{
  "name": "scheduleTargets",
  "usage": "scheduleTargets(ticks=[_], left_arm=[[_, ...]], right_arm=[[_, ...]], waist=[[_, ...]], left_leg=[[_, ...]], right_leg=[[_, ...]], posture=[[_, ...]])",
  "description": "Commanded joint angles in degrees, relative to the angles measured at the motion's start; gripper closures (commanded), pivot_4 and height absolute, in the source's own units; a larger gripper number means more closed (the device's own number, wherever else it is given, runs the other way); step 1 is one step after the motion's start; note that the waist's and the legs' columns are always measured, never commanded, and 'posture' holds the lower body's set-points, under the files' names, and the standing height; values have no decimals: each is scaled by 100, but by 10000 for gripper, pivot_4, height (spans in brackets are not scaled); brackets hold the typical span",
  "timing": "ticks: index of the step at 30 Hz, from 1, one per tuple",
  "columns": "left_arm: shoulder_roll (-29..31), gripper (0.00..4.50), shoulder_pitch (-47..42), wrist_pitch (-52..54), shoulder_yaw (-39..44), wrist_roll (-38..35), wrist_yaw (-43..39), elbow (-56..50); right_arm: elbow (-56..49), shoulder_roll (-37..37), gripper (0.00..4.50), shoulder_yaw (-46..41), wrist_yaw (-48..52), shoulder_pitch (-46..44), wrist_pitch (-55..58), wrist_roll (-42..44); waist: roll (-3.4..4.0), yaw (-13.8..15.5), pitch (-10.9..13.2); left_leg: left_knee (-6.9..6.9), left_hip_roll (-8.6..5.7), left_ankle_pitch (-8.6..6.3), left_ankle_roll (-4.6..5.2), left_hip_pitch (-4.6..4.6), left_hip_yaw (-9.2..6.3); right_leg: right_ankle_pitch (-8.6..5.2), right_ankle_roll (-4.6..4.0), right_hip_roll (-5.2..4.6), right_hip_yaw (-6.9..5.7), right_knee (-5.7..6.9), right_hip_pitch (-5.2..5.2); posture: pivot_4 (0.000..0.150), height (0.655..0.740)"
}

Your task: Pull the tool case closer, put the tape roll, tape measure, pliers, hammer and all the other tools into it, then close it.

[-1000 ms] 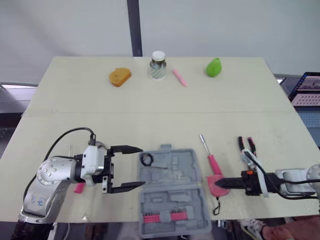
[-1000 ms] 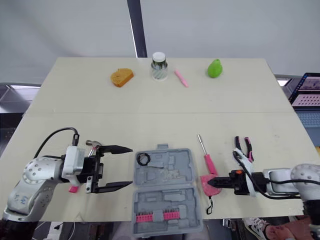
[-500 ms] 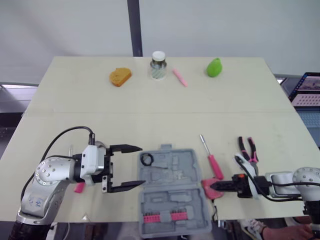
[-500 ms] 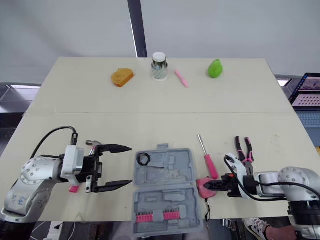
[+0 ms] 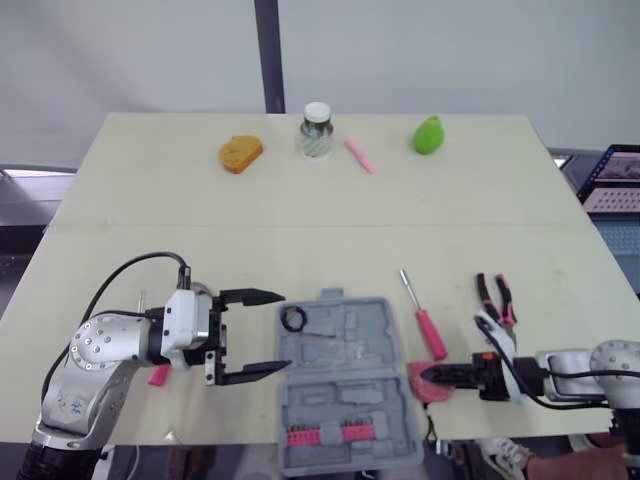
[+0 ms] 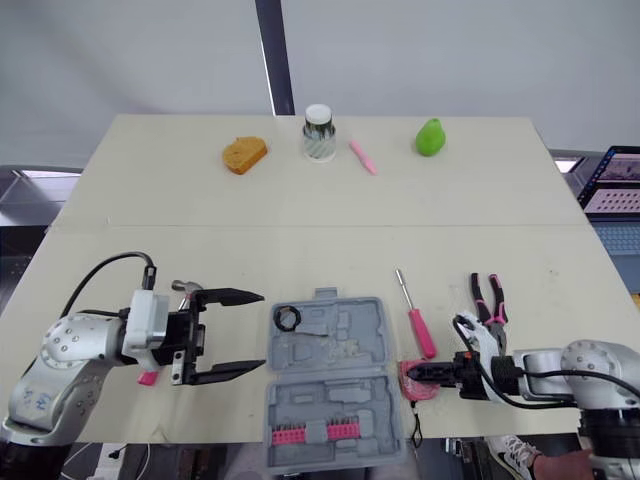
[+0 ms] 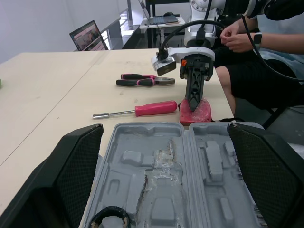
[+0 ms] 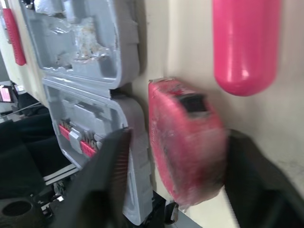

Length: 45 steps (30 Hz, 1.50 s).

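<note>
Beige counter (image 5: 300, 200), case (image 5: 345, 385) open. Tape measure (image 8: 183, 142) judged rigid, dense, slick; best taken across flat sides. Right gripper (image 5: 428, 373) jaws spread astride it; left gripper (image 5: 285, 332) jaws spread, empty.

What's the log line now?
left fingers open beside tool case | right fingers straddle tape measure | tape roll in case

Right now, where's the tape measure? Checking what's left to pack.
In the head views, the tape measure sits on the robot's right, just right of the open tool case, inside the right gripper, near the screwdriver.
</note>
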Motion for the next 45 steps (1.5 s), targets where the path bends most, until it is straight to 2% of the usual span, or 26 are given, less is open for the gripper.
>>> scheduleTargets(ticks=[1,8,12,15,18,22,30,36,38,45], left_arm=[[5,0,-32,-49,22,-43,33,-142],[-67,0,-27,-76,-18,-25,70,-126],[24,0,135,-90,179,-127,-30,-84],[139,0,288,2,368,-247,-109,-73],[331,0,573,-66,615,-202,-263,-6],[252,0,971,-396,1008,-98,-196,194],[64,0,1851,-942,1179,46,-313,319],[114,0,1798,-942,983,-105,-470,158],[136,0,1689,-947,887,-79,-511,148],[126,0,1531,-858,764,-62,-376,-39]], right_arm=[[-67,-218,993,-233,115,95,25,-172],[-135,-781,993,-527,524,396,39,-243],[-455,-1534,993,-805,1242,809,-141,-217],[-1031,-1878,993,-1019,1910,1096,-696,-243],[-1754,-1823,993,-1358,2322,1566,-2114,-937],[-2149,-1669,993,-1592,2765,2335,-3527,-1782],[-2405,-868,993,-2049,3242,3655,-5457,-2798],[-1960,-849,993,-1677,3579,3741,-6572,-3560],[-1745,-916,993,-1325,3680,3553,-7032,-3914],[-993,-981,993,-84,3853,2646,-8181,-4845]], waist=[[0,5,0],[0,10,0],[8,7,-4],[8,-11,-4],[8,-7,-4],[7,37,-4],[5,37,-4],[7,-1,-3],[7,-8,-3],[12,-15,-3]], left_leg=[[0,0,0,0,0,0],[0,-4,0,1,1,0],[-3,-2,0,1,2,3],[-2,1,0,0,4,4],[-9,8,0,-2,7,3],[-11,-1,-1,-1,5,3],[-8,-1,-1,1,15,0],[-12,2,-10,-4,62,3],[-16,7,-24,-9,94,5],[-17,7,-24,-11,97,7]], right_leg=[[0,0,0,0,0,1],[0,1,-3,1,0,2],[0,1,-1,2,-1,1],[0,1,2,4,-1,0],[0,0,7,3,-8,1],[4,7,3,4,-18,5],[8,14,4,4,-29,21],[4,7,0,12,-43,59],[-2,-3,0,13,-46,85],[-6,-9,-1,12,-41,83]], posture=[[1500,6950],[1500,6950],[1500,6950],[1500,6950],[1500,6950],[1500,6950],[1500,6950],[1500,6950],[1500,6950],[1500,6950]])
